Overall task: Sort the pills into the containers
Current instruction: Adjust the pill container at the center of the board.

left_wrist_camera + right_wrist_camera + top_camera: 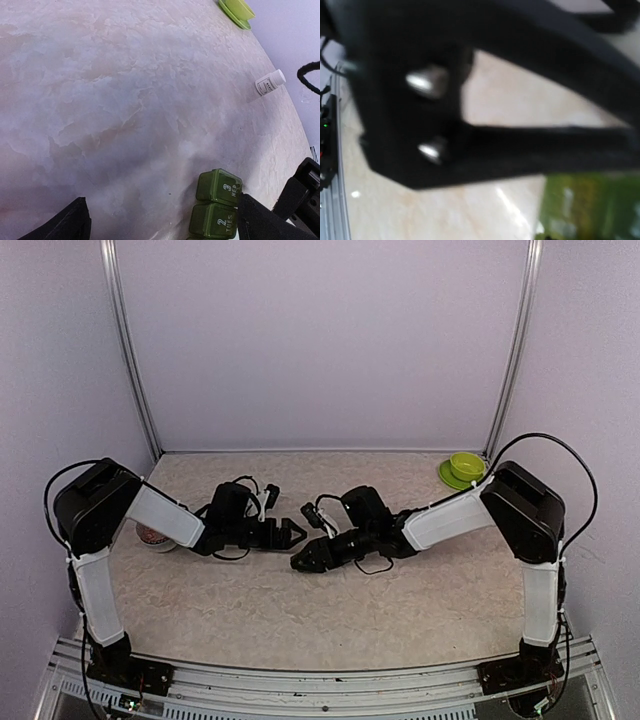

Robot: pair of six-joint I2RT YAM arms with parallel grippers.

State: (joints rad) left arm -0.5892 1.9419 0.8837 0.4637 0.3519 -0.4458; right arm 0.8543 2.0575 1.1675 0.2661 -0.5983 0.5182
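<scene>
The containers (218, 202) are a dark green strip of lidded squares marked "3 WED" and "2 TUES", lying flat on the table with lids shut. In the left wrist view the strip sits between my left gripper's (162, 212) wide-open fingers, close against the right-hand finger (265, 222). The right wrist view is badly blurred: a green patch, the containers (590, 205), shows low at the right under large black shapes. From above, my left gripper (292, 533) and right gripper (304, 561) nearly meet at mid-table and hide the strip. No loose pills show.
A white pill bottle (270, 82) stands upright further right. The lime-green bowl (466, 467) on its saucer stands at the back right corner. A small white dish (154, 537) with reddish contents sits behind my left forearm.
</scene>
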